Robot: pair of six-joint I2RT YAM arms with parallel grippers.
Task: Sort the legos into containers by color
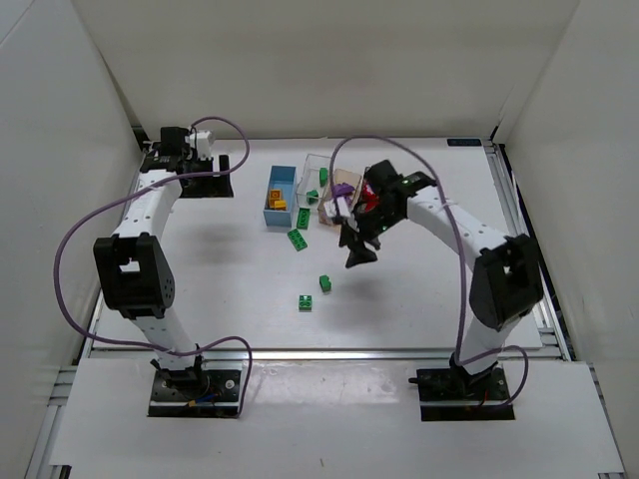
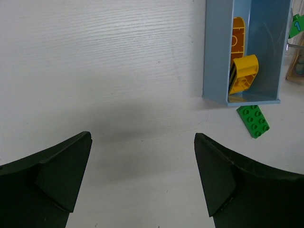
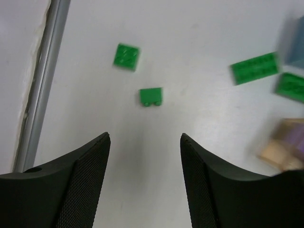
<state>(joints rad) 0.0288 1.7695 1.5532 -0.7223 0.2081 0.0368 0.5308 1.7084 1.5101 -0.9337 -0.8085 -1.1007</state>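
The light blue bin holds orange-yellow bricks; they also show in the left wrist view. The clear bin holds green bricks. The peach-tan bin holds purple bricks. Red bricks show behind my right arm; the dark grey bin is mostly hidden there. Green bricks lie loose on the table. My right gripper is open and empty above the table, with a green brick just ahead of it. My left gripper is open and empty over bare table, left of the blue bin.
A fourth green brick lies between the blue and peach bins. A metal rail runs along the table's near edge. White walls enclose the table. Purple cables loop off both arms.
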